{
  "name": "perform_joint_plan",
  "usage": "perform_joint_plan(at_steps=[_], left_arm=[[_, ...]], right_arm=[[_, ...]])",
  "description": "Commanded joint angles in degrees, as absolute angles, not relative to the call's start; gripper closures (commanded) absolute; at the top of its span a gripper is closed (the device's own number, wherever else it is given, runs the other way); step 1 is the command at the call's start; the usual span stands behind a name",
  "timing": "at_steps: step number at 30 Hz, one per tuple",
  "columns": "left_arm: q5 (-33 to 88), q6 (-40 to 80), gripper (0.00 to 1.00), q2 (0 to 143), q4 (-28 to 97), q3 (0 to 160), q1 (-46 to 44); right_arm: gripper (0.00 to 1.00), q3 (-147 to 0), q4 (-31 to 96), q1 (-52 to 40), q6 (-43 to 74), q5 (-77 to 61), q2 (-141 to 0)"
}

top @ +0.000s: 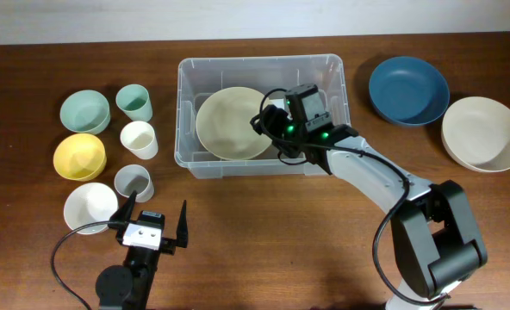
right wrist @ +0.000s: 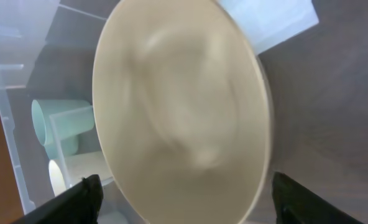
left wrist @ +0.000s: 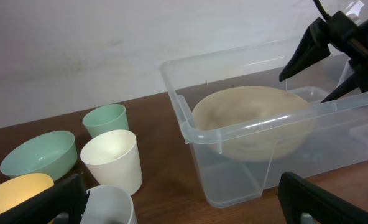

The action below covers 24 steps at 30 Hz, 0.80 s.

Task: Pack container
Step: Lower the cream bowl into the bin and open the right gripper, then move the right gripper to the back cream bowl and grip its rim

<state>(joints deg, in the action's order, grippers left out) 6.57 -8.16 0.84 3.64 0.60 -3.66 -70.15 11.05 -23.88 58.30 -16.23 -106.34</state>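
The container (top: 264,62), a large clear bin, stands at the back centre of the table. A beige bowl (top: 229,125) lies in its left half, touched by no finger. My right gripper (top: 272,138) hangs inside the bin over the bowl's right edge. In the right wrist view the gripper (right wrist: 184,202) is open, its fingers either side of the blurred bowl (right wrist: 178,106). My left gripper (top: 158,203) is open near the front left, holding nothing. In the left wrist view the bin (left wrist: 184,124) and bowl (left wrist: 252,118) lie ahead of it.
Left of the bin stand a mint bowl (top: 84,110), yellow bowl (top: 79,156), white bowl (top: 90,207), mint cup (top: 134,102), white cup (top: 139,139) and grey cup (top: 134,182). A blue bowl (top: 408,89) and a cream bowl (top: 483,133) sit at right.
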Motion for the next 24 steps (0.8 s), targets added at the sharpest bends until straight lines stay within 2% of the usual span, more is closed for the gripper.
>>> perform_joint_plan(at_steps=[1,6,13,18,24], left_arm=[[6.15,-9.13,0.0,0.3,3.99,0.49,-3.31],[6.15,-9.13,0.0,0.3,3.99,0.49,-3.31],[6.15,-9.13,0.0,0.3,3.99,0.49,-3.31],[6.15,-9.1,0.0,0.3,3.99,0.49,-3.31],[6.17,-9.13,0.0,0.3,3.99,0.49,-3.31]], right_arm=[[0.14,-73.95,12.91,-22.79,55.37,-17.45,-106.1],[0.09,-83.09,24.93,-20.86,48.66,-12.78,-106.1],[0.01,-107.46,51.24,-13.61,40.71,0.89,-106.1],[0.01,-121.36,66.89,-1.15,40.97,2.55,-106.1],[0.01,-120.49,78.19,17.72,44.86,-0.62,-107.11]])
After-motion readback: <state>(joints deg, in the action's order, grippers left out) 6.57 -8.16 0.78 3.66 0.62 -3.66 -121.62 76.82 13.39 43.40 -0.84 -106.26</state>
